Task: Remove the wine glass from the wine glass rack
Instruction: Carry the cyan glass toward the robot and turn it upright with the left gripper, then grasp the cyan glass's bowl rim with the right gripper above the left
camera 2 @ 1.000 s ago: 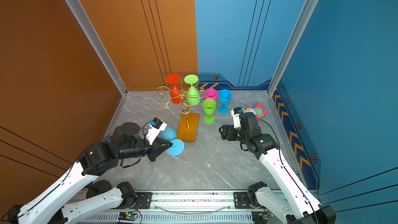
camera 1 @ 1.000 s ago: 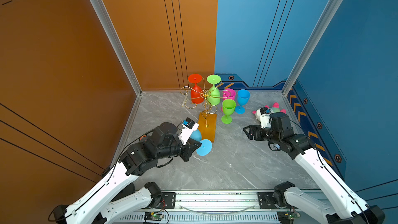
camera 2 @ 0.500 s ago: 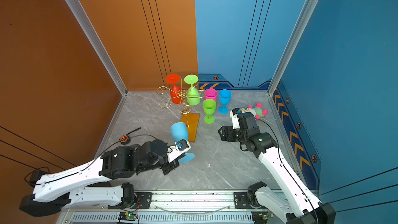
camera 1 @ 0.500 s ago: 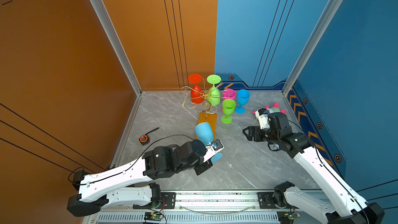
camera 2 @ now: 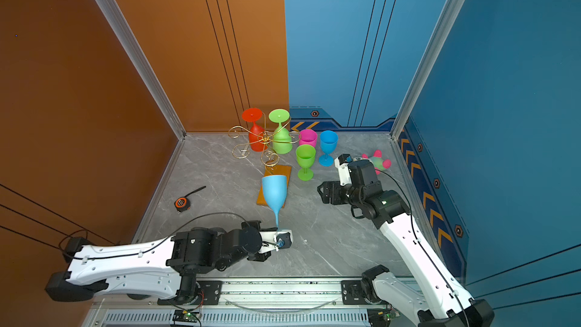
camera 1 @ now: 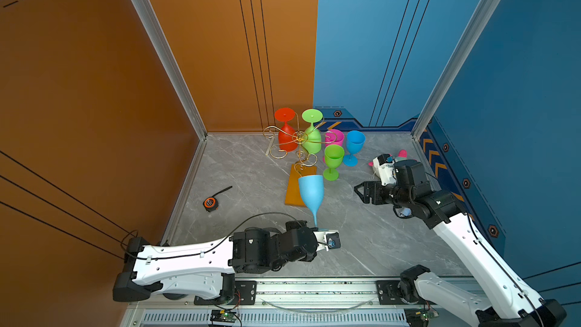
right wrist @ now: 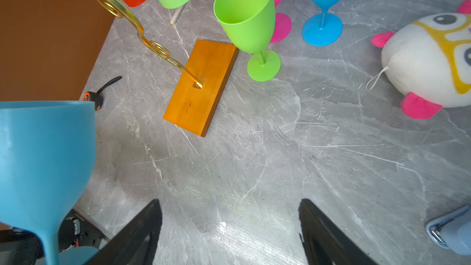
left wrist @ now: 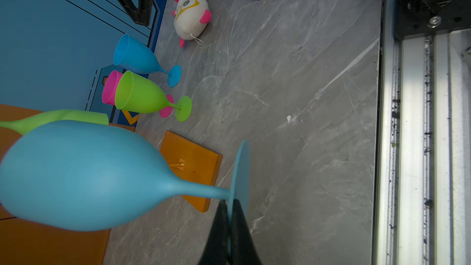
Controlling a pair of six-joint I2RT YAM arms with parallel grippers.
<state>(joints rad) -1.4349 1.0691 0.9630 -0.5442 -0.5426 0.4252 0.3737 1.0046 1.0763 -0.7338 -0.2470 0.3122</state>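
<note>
Light-blue wine glass point(camera 1: 310, 193) clear of wine glass rack point(camera 1: 300, 136), upright above counter point(camera 1: 361, 246). Left end effector point(left wrist: 228, 201) clamped on foot rim. Right end effector point(right wrist: 229, 202) apart, empty. Glass likely light, stiff, smooth plastic and top-heavy; stem a steadier hold.

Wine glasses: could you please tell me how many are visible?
6: red glass and hanging green glass on the rack; pink glass, blue glass and standing green glass beside it; light-blue glass in the left gripper. None seems hidden.
</note>
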